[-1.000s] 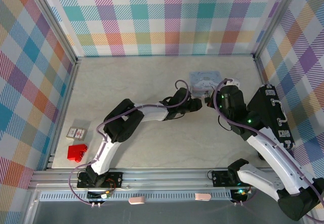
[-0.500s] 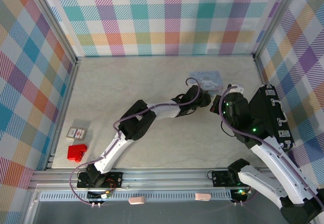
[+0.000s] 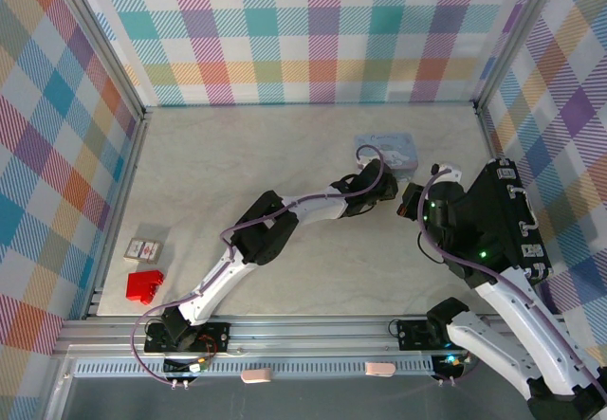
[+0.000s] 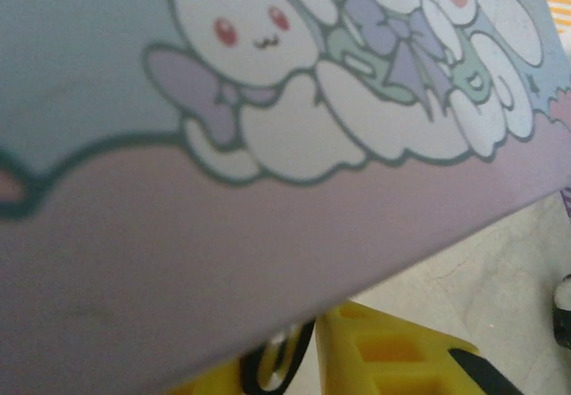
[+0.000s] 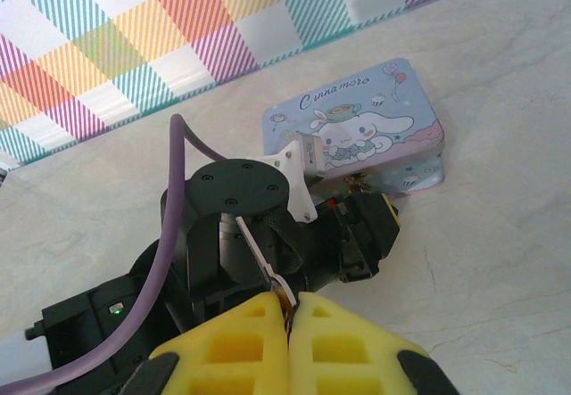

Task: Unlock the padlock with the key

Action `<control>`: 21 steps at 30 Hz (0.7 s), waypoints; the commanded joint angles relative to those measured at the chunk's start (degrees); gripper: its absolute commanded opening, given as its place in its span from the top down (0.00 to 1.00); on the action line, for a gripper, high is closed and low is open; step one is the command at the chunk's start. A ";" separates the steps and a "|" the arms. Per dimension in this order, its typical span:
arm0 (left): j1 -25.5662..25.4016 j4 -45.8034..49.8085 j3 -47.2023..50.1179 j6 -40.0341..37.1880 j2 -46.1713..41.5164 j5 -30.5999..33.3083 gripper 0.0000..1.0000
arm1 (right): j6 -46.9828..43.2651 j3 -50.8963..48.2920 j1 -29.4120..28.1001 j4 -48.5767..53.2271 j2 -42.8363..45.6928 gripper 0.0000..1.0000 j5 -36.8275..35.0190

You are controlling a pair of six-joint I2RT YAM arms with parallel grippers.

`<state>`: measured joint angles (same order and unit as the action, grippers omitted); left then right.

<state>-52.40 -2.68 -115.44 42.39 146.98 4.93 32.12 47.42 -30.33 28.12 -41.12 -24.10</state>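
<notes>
Yellow pads (image 5: 245,341) of the right gripper (image 5: 290,313) were pressed together, pinching the key (image 5: 264,261). The key was a thin metal sliver that rose from the pinch toward the wrist of the left arm. Just beyond it, the left gripper (image 4: 287,370) lay low against the near side of the tin (image 5: 355,127). In its own wrist view its yellow fingers (image 4: 384,352) stood a narrow way apart with a dark loop between them. Whether they gripped that loop could not be told.

A small brass-coloured speck, apparently the padlock (image 5: 360,181), sat at the tin's near edge, right at the left gripper's tip. It was too small to make out its shackle or keyhole.

The tin was pale blue, printed with a white long-eared cartoon figure, and lay flat on the pale marbled table (image 3: 237,155) toward the far right. From above, the two grippers met tip to tip just in front of it. Well apart, at the table's left edge, a red block (image 3: 144,285) sat just in front of a small printed box (image 3: 144,248). Plaid walls (image 3: 285,31) closed in the table on three sides.
</notes>
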 commanded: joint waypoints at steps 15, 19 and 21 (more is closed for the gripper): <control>6.16 -5.32 26.07 -5.10 -15.65 3.04 0.91 | 2.05 -2.73 0.28 -2.18 -3.32 1.00 4.76; 9.44 -7.44 35.13 -4.95 -20.74 2.33 0.93 | 2.53 -2.77 0.27 -3.64 -5.71 1.00 7.04; 11.23 -8.16 39.15 -4.95 -23.53 1.85 0.94 | 2.80 -2.70 0.31 -4.34 -7.33 1.00 8.28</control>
<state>-44.01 -12.56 -81.25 38.02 126.58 5.63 33.89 45.06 -30.33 26.24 -47.09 -18.48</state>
